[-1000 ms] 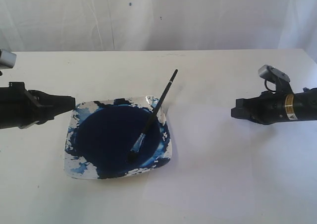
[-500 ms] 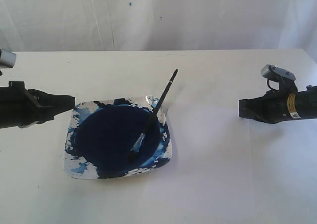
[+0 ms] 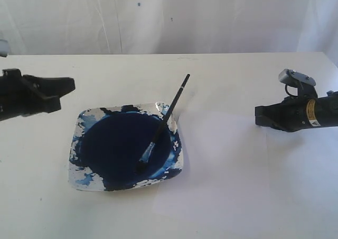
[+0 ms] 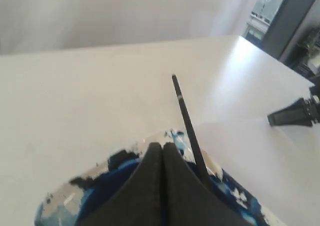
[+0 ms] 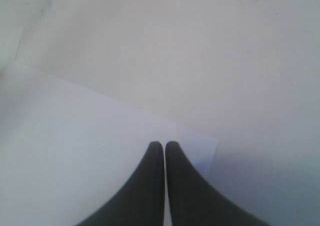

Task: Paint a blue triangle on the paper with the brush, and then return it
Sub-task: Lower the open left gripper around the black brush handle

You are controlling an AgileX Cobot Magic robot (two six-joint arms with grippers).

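White paper (image 3: 237, 159) blank: painting not yet begun.
Brush (image 3: 163, 120) lies in the paint dish (image 3: 84, 180), handle toward one o'clock; left gripper (image 3: 71, 84) and right gripper (image 3: 257, 115) both pinched closed, empty.

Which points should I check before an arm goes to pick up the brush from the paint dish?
1. Brush free to grasp: ok. It lies in the paint dish, handle over the rim, and nothing touches it.
2. Its tip loaded: ok, it lies in the dark blue paint.
3. Left gripper ready to grasp: not ok, jaws shut.
4. Right gripper ready: not ok, jaws shut, near a corner of the paper.
5. Paper blank: ok, no blue strokes seen.
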